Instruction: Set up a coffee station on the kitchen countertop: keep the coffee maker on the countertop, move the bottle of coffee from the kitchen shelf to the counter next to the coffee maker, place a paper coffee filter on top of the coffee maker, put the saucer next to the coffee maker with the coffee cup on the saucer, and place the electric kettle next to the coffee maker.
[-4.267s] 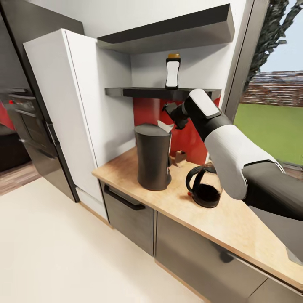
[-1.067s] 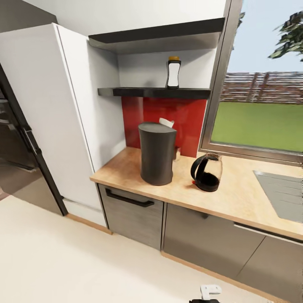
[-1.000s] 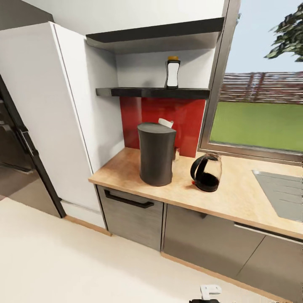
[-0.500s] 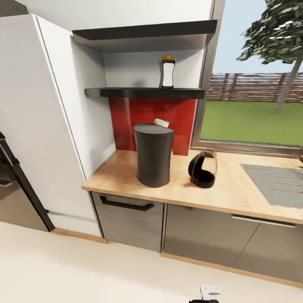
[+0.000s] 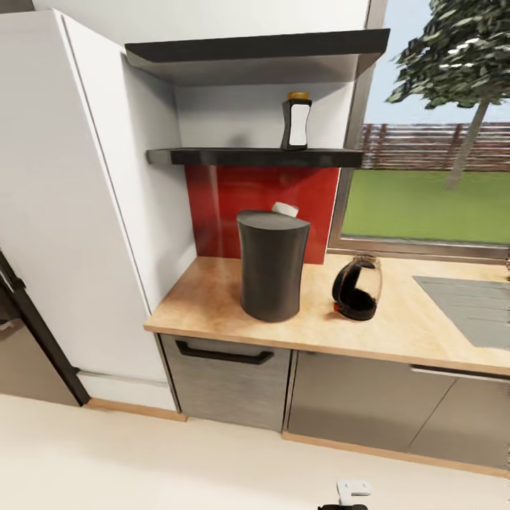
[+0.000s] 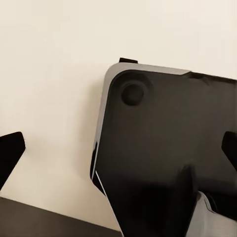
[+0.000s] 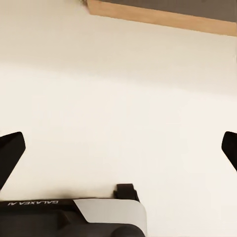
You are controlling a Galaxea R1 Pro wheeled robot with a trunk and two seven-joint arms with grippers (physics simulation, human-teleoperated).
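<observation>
The dark-grey coffee maker point(image 5: 273, 265) stands on the wood-grain countertop point(image 5: 212, 312). A white paper coffee filter point(image 5: 285, 209) lies at the back of its slanted top. To its right sits the glass electric kettle point(image 5: 356, 288), close beside it. The bottle of coffee point(image 5: 295, 122) stands upright on the thin dark kitchen shelf point(image 5: 234, 156) above. The saucer and the coffee cup are out of view. My left gripper point(image 6: 118, 150) is open over the robot's dark base. My right gripper point(image 7: 118, 150) is open over the cream floor, holding nothing.
A thicker dark shelf point(image 5: 255, 53) hangs above the thin one. A tall white cabinet point(image 5: 78, 198) bounds the counter's left end. A grey sink point(image 5: 467, 304) is set in at the right, under a window point(image 5: 425, 191). Cream floor point(image 5: 142, 460) lies in front of the cabinets.
My right arm, which reached over the coffee maker 4.3 s ago, has drawn back and down. The filter now rests on the maker. The camera has turned.
</observation>
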